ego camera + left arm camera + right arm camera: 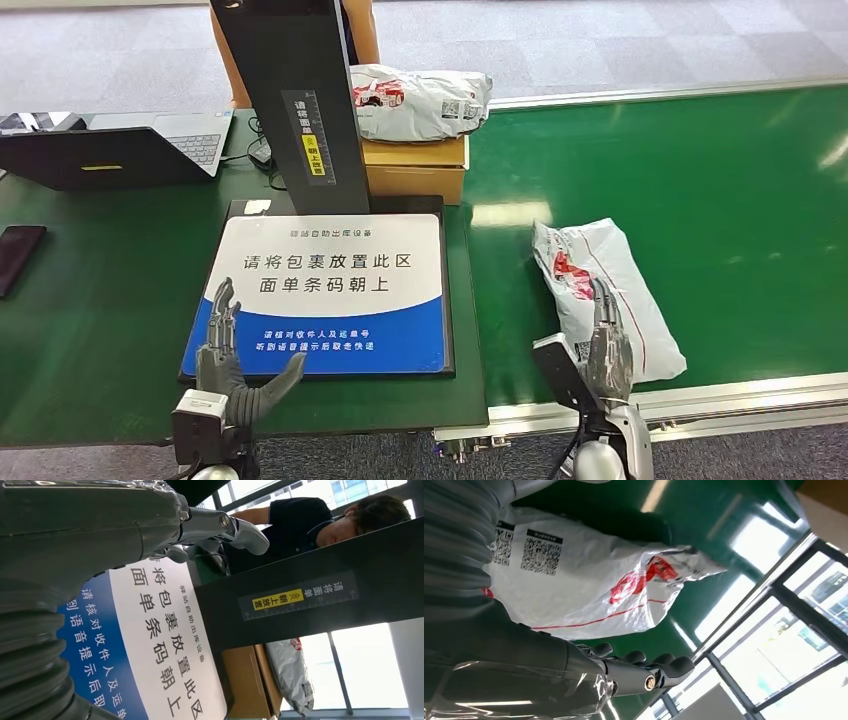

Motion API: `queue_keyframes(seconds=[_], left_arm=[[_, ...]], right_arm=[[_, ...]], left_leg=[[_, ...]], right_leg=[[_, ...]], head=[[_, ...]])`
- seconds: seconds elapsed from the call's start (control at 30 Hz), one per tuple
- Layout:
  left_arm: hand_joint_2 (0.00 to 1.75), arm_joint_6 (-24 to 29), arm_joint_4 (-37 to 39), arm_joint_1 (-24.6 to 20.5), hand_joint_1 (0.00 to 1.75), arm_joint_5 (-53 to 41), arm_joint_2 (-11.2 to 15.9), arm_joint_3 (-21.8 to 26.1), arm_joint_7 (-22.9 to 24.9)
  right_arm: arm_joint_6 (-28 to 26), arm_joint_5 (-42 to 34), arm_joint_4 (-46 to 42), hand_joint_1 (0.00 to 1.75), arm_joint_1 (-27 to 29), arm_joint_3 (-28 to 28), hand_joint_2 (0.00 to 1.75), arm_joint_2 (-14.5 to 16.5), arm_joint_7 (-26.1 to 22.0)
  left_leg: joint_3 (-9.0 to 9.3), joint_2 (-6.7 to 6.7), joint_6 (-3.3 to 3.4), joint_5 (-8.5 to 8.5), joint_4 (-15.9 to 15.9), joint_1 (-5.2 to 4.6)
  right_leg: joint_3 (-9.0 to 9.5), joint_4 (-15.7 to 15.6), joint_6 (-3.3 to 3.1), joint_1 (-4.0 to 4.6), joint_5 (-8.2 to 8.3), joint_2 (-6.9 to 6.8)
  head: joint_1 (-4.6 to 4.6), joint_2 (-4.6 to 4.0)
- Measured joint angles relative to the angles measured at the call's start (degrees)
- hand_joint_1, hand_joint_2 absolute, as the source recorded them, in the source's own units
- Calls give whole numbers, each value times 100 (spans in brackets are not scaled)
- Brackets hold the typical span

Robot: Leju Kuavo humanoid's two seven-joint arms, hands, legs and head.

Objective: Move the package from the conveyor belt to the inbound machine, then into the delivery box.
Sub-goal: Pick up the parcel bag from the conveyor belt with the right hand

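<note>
White plastic package point(600, 290) lies on the green conveyor belt point(720, 200) near its front edge, the right hand point(607, 340) spread above it, holding nothing; the slick film could slip. One more package point(420, 100) tops a cardboard box point(415, 168).

Left wrist view: left hand point(220, 527), fingers apart, empty, over the inbound machine point(165, 645).

Right wrist view: fingers point(644, 667) beside the bag, not gripping.
</note>
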Motion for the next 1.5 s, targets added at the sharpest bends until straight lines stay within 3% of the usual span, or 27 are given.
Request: queue_keyframes(seconds=[0.53, 0.93, 1.5], left_arm=[[175, -325, 20, -239, 0, -84, -15, -2, 51], [175, -371, 17, -270, 0, -175, -85, 28, 121], [175, -331, 17, -291, 0, -184, -85, 97, 173]], right_arm=[[300, 1002, 166, 0, -161, -667, 175, 17, 626], [634, 1321, 1122, 0, -798, -1057, 175, 15, 802], [628, 1882, 2303, 0, -1614, -1136, 175, -64, 978]], left_leg=[[-1, 0, 0, 0, 0, 0], [0, 1, 0, 1, 0, -1], [1, 0, 3, 2, 1, -1]], right_leg=[[1, 0, 0, -1, 0, 0], [1, 0, 0, -1, 1, 0], [2, 0, 1, -1, 1, 0]], head=[[0, 0], [0, 0], [0, 0]])
